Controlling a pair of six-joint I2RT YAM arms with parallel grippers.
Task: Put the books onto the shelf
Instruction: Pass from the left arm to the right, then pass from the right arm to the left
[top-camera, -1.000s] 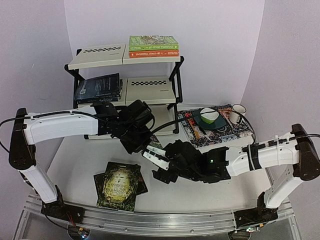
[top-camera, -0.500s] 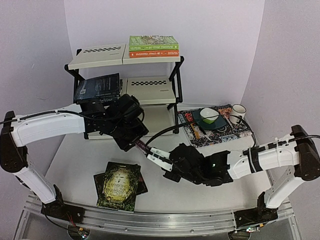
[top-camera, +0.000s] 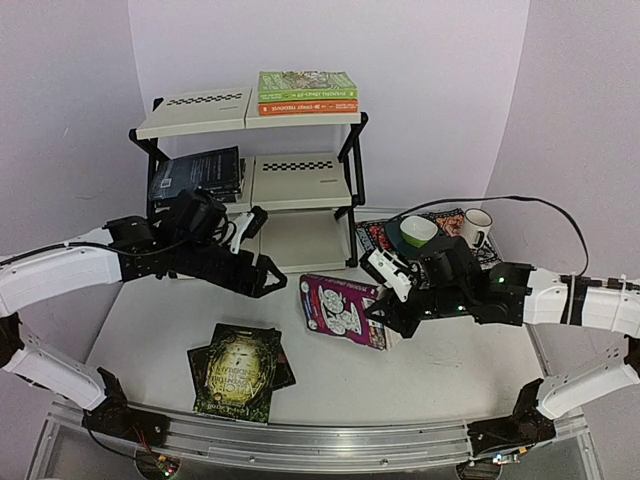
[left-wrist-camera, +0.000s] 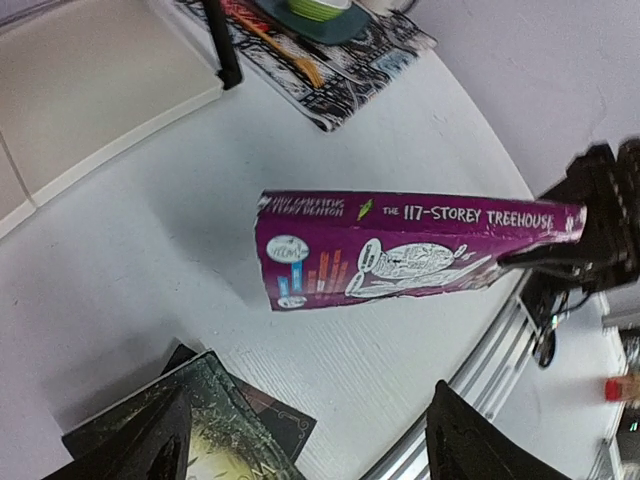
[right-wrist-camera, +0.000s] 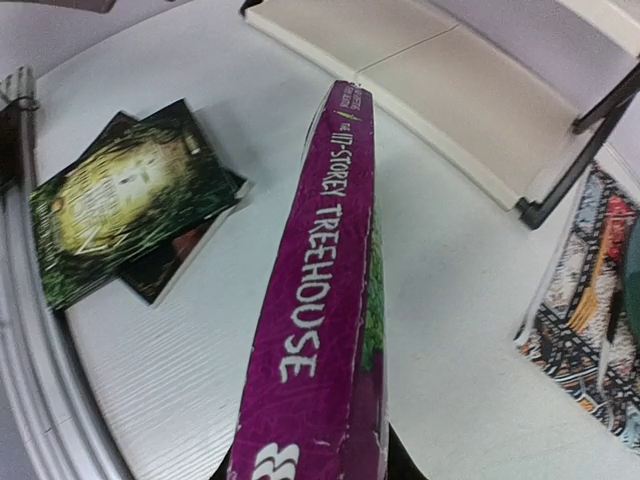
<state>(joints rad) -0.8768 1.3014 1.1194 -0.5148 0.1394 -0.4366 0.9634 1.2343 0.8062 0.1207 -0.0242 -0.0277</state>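
Purple paperback (top-camera: 340, 310), titled on its spine as a Treehouse story, hangs in the air above the white table (top-camera: 150, 320). The right gripper (top-camera: 388, 300) is clenched on its right-hand edge and holds it spine-up, in front of the shelf (top-camera: 350, 160) and well short of it. The left gripper (top-camera: 258, 252) is released, its fingers spread wide with nothing between them, and sits to the left of the book, in front of the middle of the shelf's bottom tier.

On the shelf, some books are already in place. A green book lies on an orange book (top-camera: 306, 106) at the right of the top tier. A pile of dark blue and black books (top-camera: 197, 175) lies at the left of the middle tier. No books show on the part of the cream bottom tier that is in view.

On the table near the front edge, a dark green-gold book (top-camera: 237, 372) lies flat on top of at least one other dark book; the exact count underneath cannot be made out.

Judged from this, the task is partly done: the purple book needs carrying to a tier, and the front pile remains to be shelved after it.
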